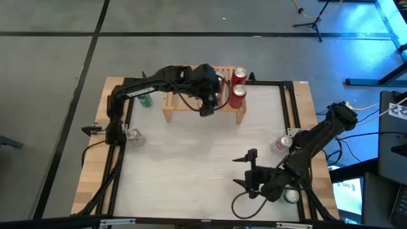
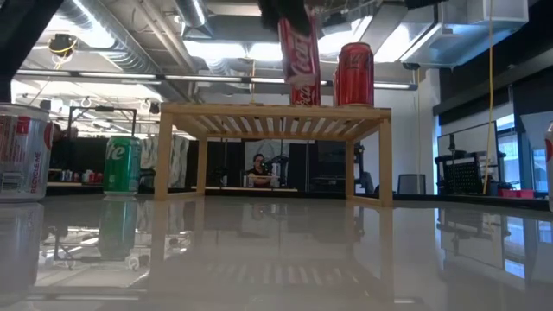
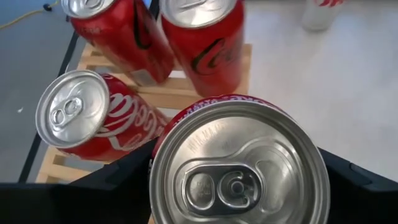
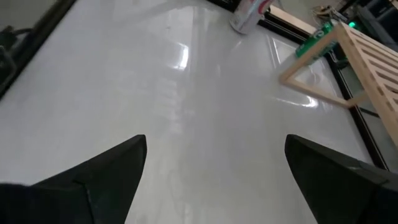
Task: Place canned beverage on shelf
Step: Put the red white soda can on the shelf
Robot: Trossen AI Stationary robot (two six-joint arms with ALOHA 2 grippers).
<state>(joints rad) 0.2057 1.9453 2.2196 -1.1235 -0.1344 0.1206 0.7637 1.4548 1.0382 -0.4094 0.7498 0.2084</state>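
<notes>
The left gripper (image 1: 208,102) was up over the shelf (image 1: 170,102), its two dark fingers (image 3: 115,186) clamped either side of a red can (image 3: 239,165); the can's silver lid and pull tab filled the left wrist view, held between the jaws. In the low view that same held can (image 2: 299,56) hung tilted, its base down at the slatted top but whether it touched the wood could not be told. Just beside it on the slats stood another red can (image 2: 354,74), upright; the left wrist view showed three red cans around the held one, all standing (image 3: 202,40) upright on the shelf's light-wood slats.

Further out, a green can (image 2: 122,164) stood on the table beside the shelf's leg; a silver can (image 1: 133,135) sat near the left arm's base. Over on the other side the right gripper (image 1: 249,172) waited low above the white table (image 1: 191,165), fingers (image 4: 106,177) spread wide with nothing between them; a silver-and-red can (image 1: 282,144) and a green can (image 1: 290,196) stood near that arm. A person sat in the room behind, seen under the shelf.
</notes>
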